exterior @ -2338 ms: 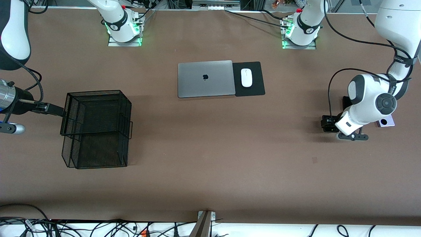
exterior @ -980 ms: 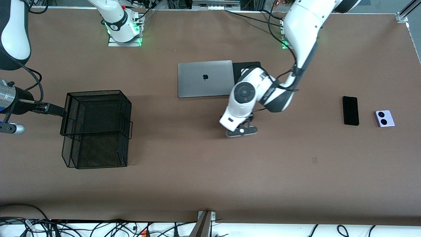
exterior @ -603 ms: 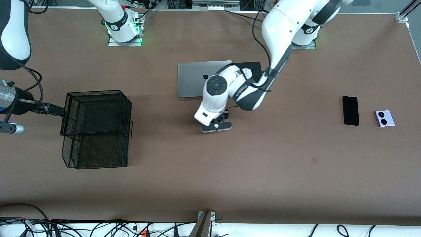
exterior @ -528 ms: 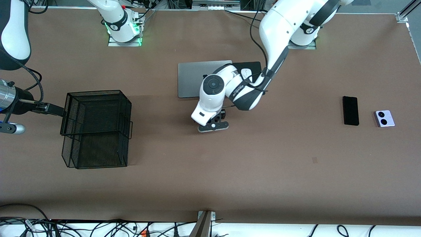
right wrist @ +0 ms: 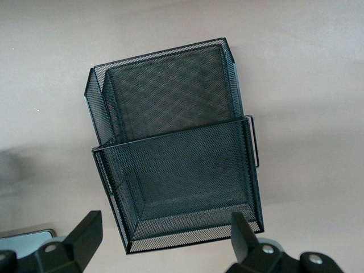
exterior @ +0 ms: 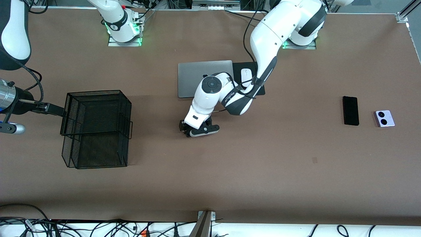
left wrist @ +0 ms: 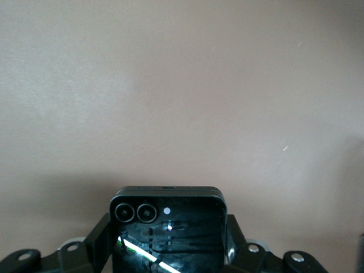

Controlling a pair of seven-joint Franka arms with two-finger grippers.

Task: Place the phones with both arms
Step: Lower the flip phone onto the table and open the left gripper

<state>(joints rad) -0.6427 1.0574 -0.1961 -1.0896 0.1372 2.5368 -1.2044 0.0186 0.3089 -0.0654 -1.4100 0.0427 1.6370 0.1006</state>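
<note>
Black glass sat between the jaws: left gripper (exterior: 183,126) was clamped on the small squarish black phone (left wrist: 166,227), over bare table between laptop (exterior: 192,78) and mesh basket (exterior: 95,128). Right gripper (right wrist: 165,239) waited over that basket, jaws wide, holding nothing. Slim black phone (exterior: 350,110) and lavender phone (exterior: 384,118) lay side by side toward the left arm's end of the table. Risks, judged: edge grip on smooth casing could slip in transit; basket's tall mesh wall could catch the phone on approach; arms could crowd at the basket.
</note>
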